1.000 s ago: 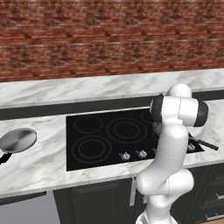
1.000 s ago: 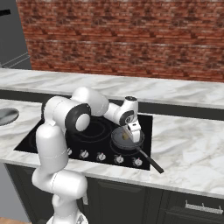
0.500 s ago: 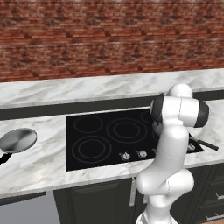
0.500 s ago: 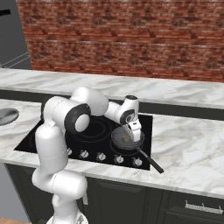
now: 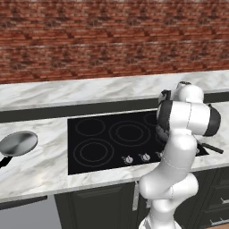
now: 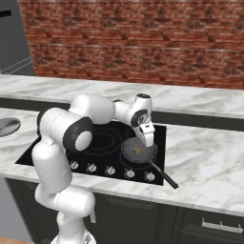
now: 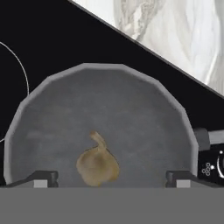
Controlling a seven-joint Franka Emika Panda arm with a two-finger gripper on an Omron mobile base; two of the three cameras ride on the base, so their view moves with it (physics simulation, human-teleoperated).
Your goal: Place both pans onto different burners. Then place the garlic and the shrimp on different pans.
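Note:
The darker grey pan (image 7: 109, 100) sits on the front right burner of the black cooktop (image 6: 102, 138), its black handle (image 6: 163, 175) pointing to the front right. The garlic (image 7: 97, 164), a pale tan lump, lies loose on the pan's floor. My gripper (image 7: 110, 179) hangs just above the pan (image 6: 127, 151), open, its fingertips (image 7: 43, 178) spread well wider than the garlic (image 6: 137, 151) and holding nothing. The shiny silver pan (image 5: 18, 143) rests on the marble counter left of the cooktop. The shrimp is out of view.
Free burners (image 5: 94, 152) show as grey rings on the left and middle of the cooktop. A row of small silver knobs (image 6: 109, 170) lines its front edge. A brick wall (image 5: 112, 40) backs the marble counter (image 6: 205, 167). My own arm (image 5: 183, 134) blocks the cooktop's right side in the left base view.
The jaws have opened over the darker pan, and the garlic now lies free in it. The arm has lifted the gripper up from the pan.

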